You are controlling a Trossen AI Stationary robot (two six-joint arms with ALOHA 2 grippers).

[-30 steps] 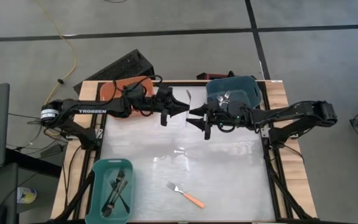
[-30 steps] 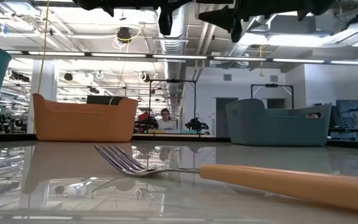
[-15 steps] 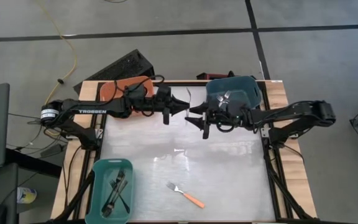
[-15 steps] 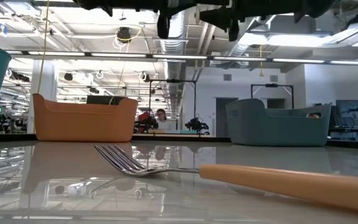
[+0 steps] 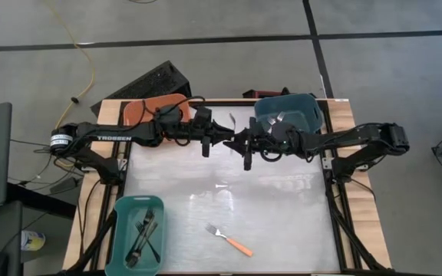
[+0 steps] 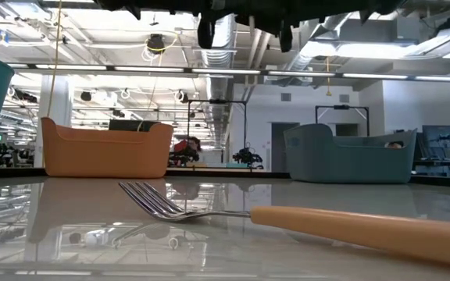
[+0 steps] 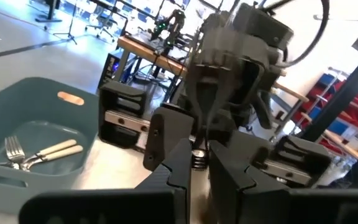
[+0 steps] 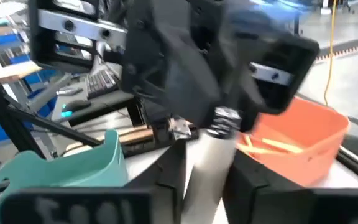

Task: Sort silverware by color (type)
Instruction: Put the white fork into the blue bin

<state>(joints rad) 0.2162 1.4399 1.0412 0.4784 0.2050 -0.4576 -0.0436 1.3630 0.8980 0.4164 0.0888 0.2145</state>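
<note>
A slim silver fork (image 5: 232, 120) sticks out toward the far edge from my left gripper (image 5: 227, 136), which is shut on it high above the far middle of the table. In the left wrist view the blurred grey taper beyond my left gripper's fingers (image 7: 199, 171) is my right gripper. My right gripper (image 5: 240, 140) is closing and faces the left one tip to tip, as the right wrist view (image 8: 207, 174) shows. An orange-handled fork (image 5: 229, 238) lies flat on the near table, close up in the low view (image 6: 287, 218). My left gripper pinches the silver fork's middle between its two fingers, coming level from the table's left. The fork is lifted clear of the table, and its metal end (image 5: 231, 115) points away from the fingers toward the far edge.
An orange bin (image 5: 148, 107) at the far left holds orange-handled forks (image 8: 272, 146). A blue-grey bin (image 5: 290, 111) at the far right holds white-handled forks (image 7: 39, 152). A teal bin (image 5: 136, 234) at the near left holds dark forks. The glossy table middle (image 5: 229, 192) is bare.
My right gripper has moved toward the table's left, closing the gap until it meets my left gripper's fingertips. The fork has stayed held in place.
</note>
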